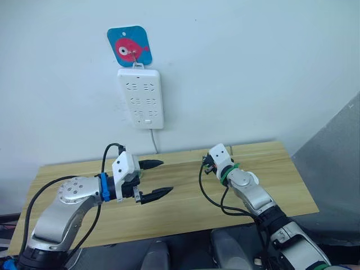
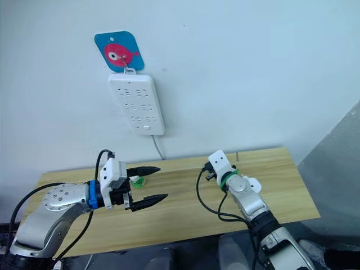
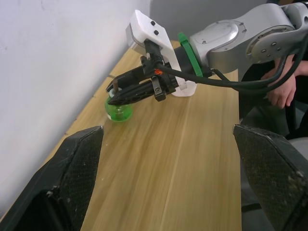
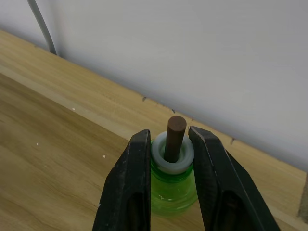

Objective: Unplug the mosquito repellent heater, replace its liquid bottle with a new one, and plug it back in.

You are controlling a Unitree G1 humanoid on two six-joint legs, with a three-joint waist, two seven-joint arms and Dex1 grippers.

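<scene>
Green-bodied and brown-wicked, standing upright on the table (image 1: pixel 185 214) below the power strip (image 1: pixel 140 98) and off to the robot's right of it, close to the wall: a liquid bottle (image 4: pixel 173 192). Clasped at its white collar by the right gripper (image 4: pixel 169 134), one black finger pressed to each side, wick left clear above them. Probably taken at the neck so as to keep it vertical and unspilled, with the wick free to go up into the heater.

Nothing plugged into the power strip, hung from a fish-print hook (image 1: pixel 129 46), so unplugging judged done.

Likely the mosquito repellent heater (image 3: pixel 185 90): a white rounded shape on the table just behind the right gripper, lower than the power strip and to its right; too hidden to be sure.

Below the power strip and slightly to its left, hovering over the wood with fingers spread wide and holding nothing: the left gripper (image 1: pixel 166 177). Just beyond it toward the wall, a second green bottle (image 2: pixel 136 181). Which bottle is the new one: cannot tell.
</scene>
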